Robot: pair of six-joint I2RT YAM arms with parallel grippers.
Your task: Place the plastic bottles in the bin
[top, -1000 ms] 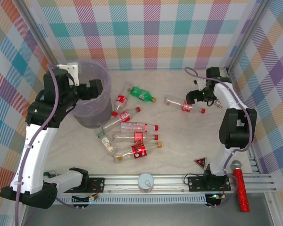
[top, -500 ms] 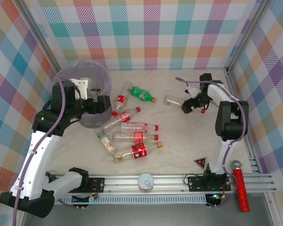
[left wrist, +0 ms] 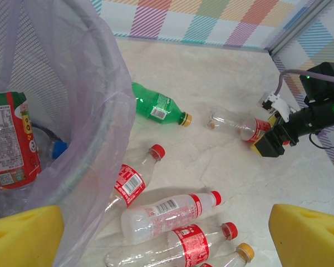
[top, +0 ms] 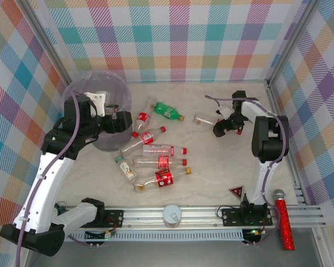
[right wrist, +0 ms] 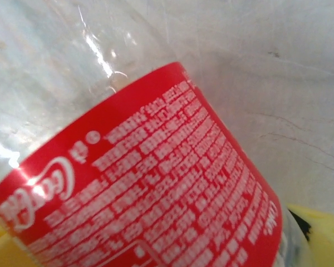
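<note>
Bottles (top: 156,156) lie loose in a cluster mid-table (top: 211,172). A green bottle (top: 168,110) sits apart behind them. A far bottle (top: 206,119) lies alone to the right. More are in the bin (top: 94,92) at the far left, seen through its open mouth from the left wrist.

**Right gripper** (top: 221,129): down at the far bottle's red label (right wrist: 156,183). Its yellow pads (right wrist: 317,233) stand either side of the body. Cannot tell whether they press it yet or just straddle it.

**Left gripper** (top: 121,121): beside the bin's right wall, facing the cluster. Its pads (left wrist: 22,236) are spread wide, with nothing between them.

**Handling (judged):**
- The bottles look empty, so they should be very light.
- The walls look thin and should dent under a hard squeeze.
- They are round and slick, so likely to roll or squirt out of a glancing pinch.
- Best hold is square across the body at the label band, or near the shoulder where the plastic is stiffer.
- The cap end is too narrow to trust.
- A light bottle may shift when only one pad touches it.

**Since a second ago:**
- The right gripper has dropped from just above the far bottle onto its labelled end, and the jaws have begun to narrow.
- The left gripper has come away from the bin's mouth and swung right, toward the cluster.
- The clustered bottles and the green one have not moved.
</note>
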